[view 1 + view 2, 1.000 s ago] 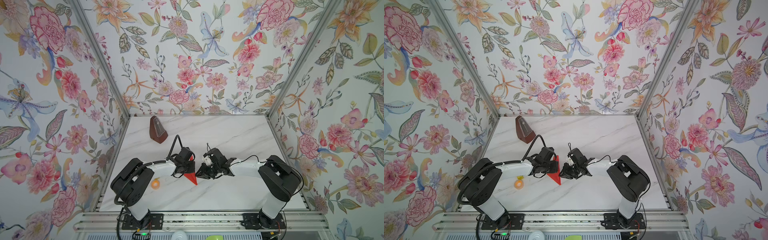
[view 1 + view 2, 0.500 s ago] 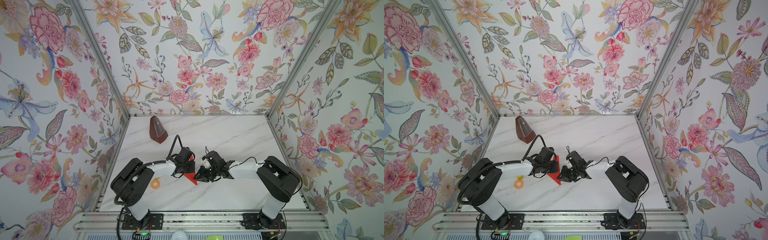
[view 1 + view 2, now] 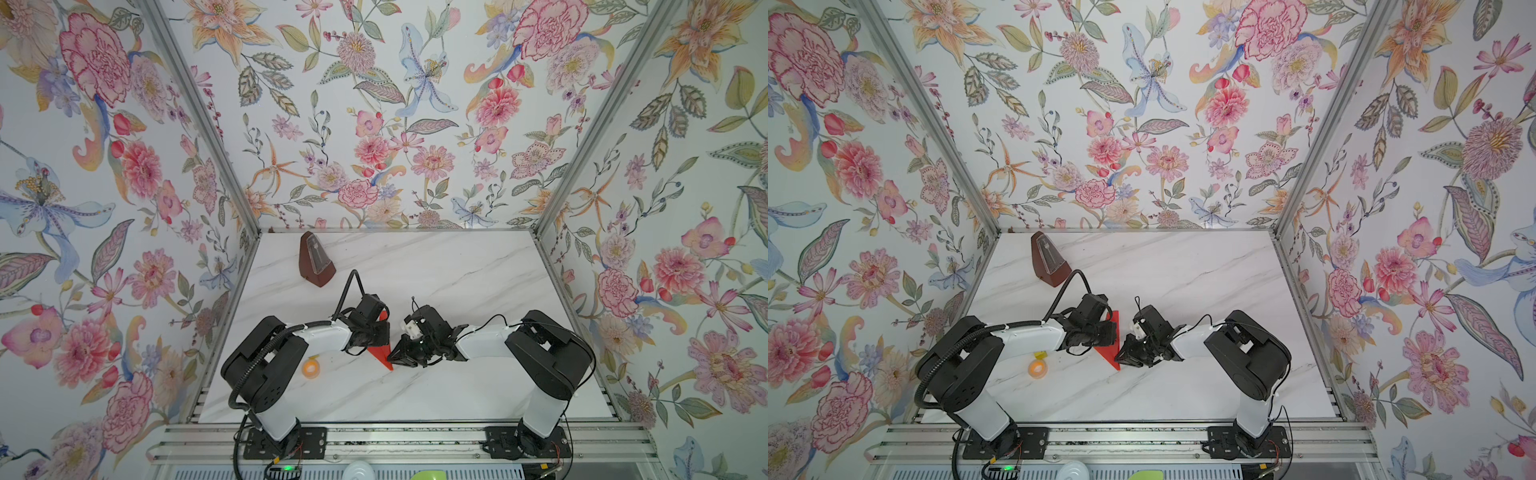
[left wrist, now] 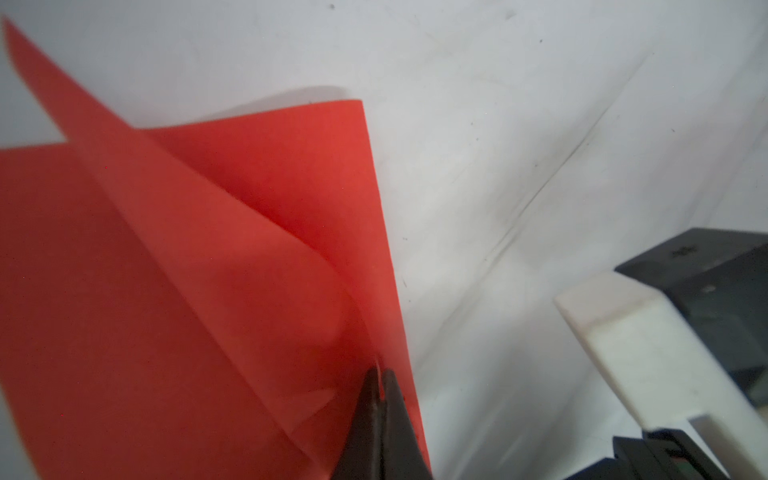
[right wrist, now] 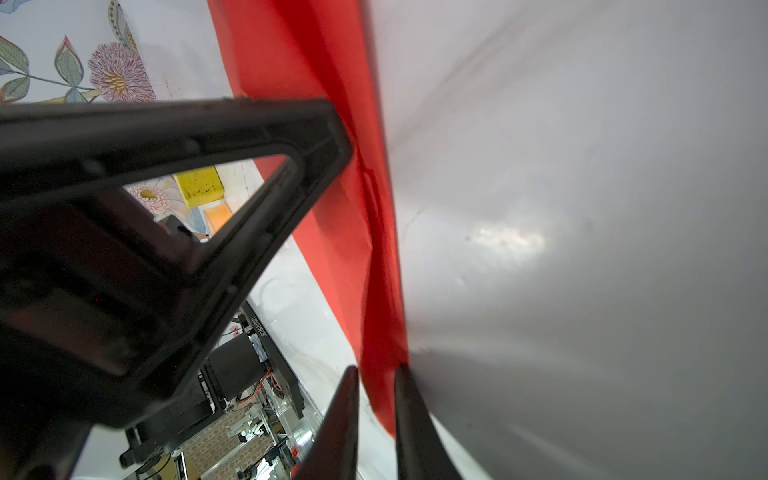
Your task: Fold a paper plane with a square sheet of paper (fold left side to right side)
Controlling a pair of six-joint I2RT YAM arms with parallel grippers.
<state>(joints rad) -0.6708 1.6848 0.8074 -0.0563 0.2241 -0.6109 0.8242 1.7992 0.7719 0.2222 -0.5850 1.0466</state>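
At the pinching left gripper [image 4: 379, 376], the square sheet of paper [image 4: 187, 291] seems light and limp; its edge, straddled by the slightly spread right gripper [image 5: 377, 374], suits holding.

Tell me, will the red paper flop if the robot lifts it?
Probably floppy: a loose flap of the red paper curls up by the left gripper. Likely very light: the flap looks thin, almost see-through. Pushed, it may slide on the smooth table.
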